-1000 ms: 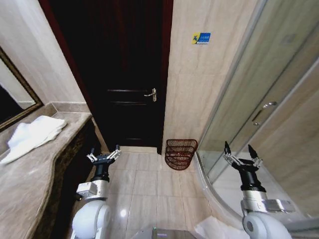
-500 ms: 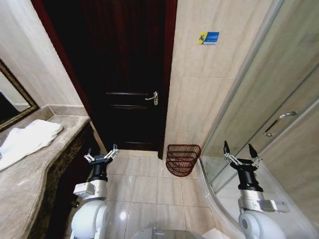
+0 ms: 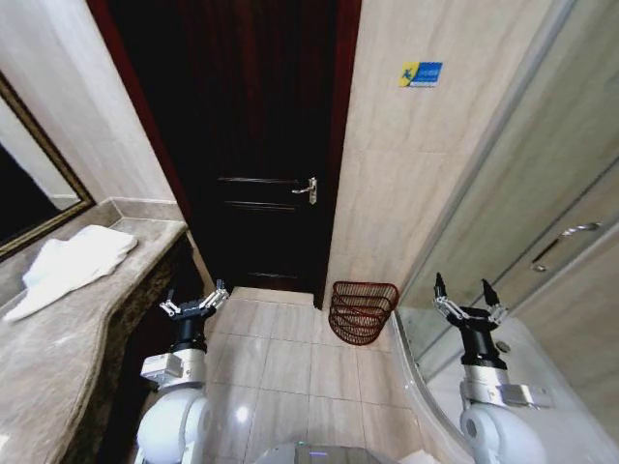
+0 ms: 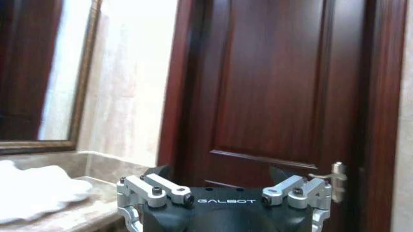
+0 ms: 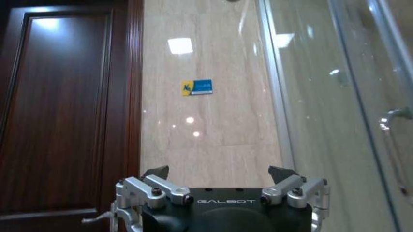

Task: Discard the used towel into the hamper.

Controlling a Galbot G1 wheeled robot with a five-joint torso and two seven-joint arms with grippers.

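A crumpled white towel (image 3: 73,266) lies on the stone counter (image 3: 58,358) at the left; the left wrist view also catches the towel (image 4: 32,193). The hamper (image 3: 362,311), a dark red-brown wire basket, stands on the floor against the beige wall right of the door. My left gripper (image 3: 194,301) is held up, open and empty, beside the counter's end. My right gripper (image 3: 468,298) is also raised, open and empty, to the right of the hamper.
A dark wooden door (image 3: 261,145) with a metal handle (image 3: 308,188) is straight ahead. A framed mirror (image 3: 34,193) hangs above the counter. A curved glass shower enclosure (image 3: 522,242) fills the right side. Tiled floor (image 3: 290,358) lies open between counter and shower.
The whole head view has shifted: door, hamper and towel sit a little further right. Both arms keep the same raised pose.
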